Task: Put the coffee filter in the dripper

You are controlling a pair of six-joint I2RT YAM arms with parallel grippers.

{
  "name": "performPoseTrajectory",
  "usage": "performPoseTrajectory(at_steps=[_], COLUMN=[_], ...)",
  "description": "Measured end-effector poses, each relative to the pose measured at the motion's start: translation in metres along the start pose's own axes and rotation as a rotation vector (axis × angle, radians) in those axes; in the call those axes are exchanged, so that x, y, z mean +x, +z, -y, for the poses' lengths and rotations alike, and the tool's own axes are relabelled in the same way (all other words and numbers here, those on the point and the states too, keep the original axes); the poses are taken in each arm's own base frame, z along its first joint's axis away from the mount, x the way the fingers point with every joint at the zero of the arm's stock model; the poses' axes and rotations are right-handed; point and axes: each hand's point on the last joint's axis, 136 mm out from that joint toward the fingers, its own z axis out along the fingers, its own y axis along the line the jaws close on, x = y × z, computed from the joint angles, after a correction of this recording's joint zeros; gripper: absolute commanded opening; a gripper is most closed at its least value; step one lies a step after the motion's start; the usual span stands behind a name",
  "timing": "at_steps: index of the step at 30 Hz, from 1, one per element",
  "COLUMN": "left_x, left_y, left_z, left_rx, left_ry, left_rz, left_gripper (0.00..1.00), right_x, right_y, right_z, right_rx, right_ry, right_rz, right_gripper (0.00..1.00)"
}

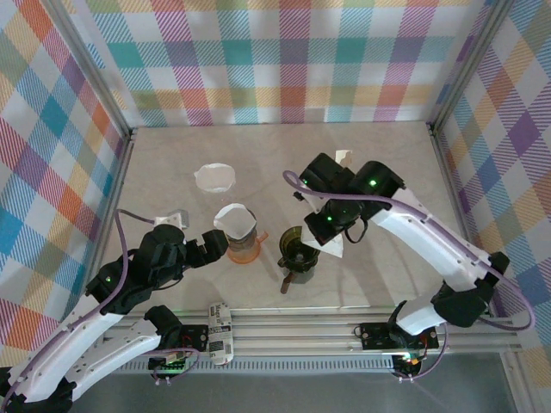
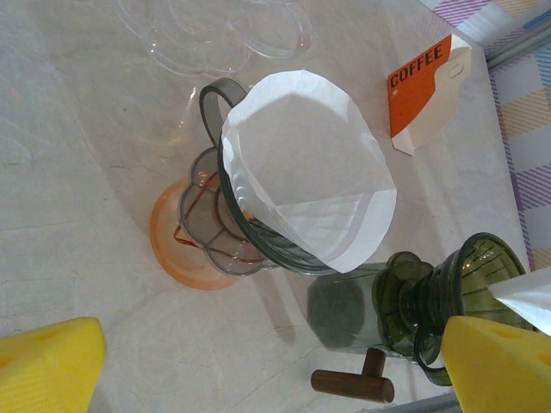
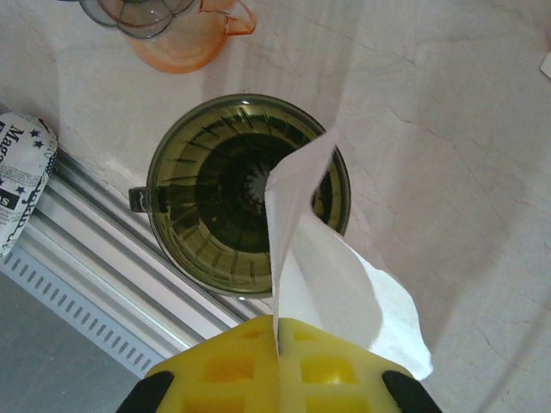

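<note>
Table (image 1: 172, 155) | green dripper (image 3: 198, 202) empty | grey dripper (image 2: 271, 245) holds paper cone (image 2: 301, 163) | right claw (image 3: 277, 331) clamps filter (image 3: 327, 275) | left claw (image 2: 274, 366) apart

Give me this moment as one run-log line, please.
right gripper: shut on coffee filter over green dripper | left gripper: open | coffee filter not seated

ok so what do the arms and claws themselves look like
Both are built alike: the left arm and right arm have white shells between black joints, small green lights glowing on the joints, and a lilac cable looping along each. The left claw and right claw have blocky yellow fingers; the right's show square waffle-like recesses.
</note>
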Motion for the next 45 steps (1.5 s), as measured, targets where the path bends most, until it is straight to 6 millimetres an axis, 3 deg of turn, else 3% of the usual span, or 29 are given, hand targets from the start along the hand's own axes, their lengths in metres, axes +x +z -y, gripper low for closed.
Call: performPoseTrajectory(at_steps=[5, 11, 20, 36, 42, 45], left_x=[0.001, 0.002, 0.003, 0.005, 0.006, 0.008], left_y=[0.0, 0.0, 0.0, 0.002, 0.005, 0.008], left_z=[0.001, 0.002, 0.003, 0.006, 0.012, 0.016], left_rx=[0.004, 0.011, 0.016, 0.025, 0.046, 0.056], left_ry=[0.0, 0.0, 0.0, 0.0, 0.002, 0.012], left_rz=[-0.005, -0.013, -0.02, -0.034, -0.048, -0.067], left_gripper=[1.0, 1.0, 1.0, 1.0, 1.0, 0.98], right_x=[-0.01, -0.012, -0.013, -0.003, -0.003, -0.002], right_y=[0.008, 0.024, 0.033, 0.071, 0.082, 0.086], right_z=[-0.013, -0.028, -0.049, -0.045, -0.038, -0.034], right_rx=[-0.017, -0.047, -0.136, -0.141, -0.133, -0.123], right_ry=[-0.052, -0.077, -0.091, -0.065, -0.041, -0.029], right_rz=[-0.018, -0.064, -0.072, -0.122, -0.125, -0.127], right_gripper=[0.0, 0.0, 0.0, 0.0, 0.09, 0.27])
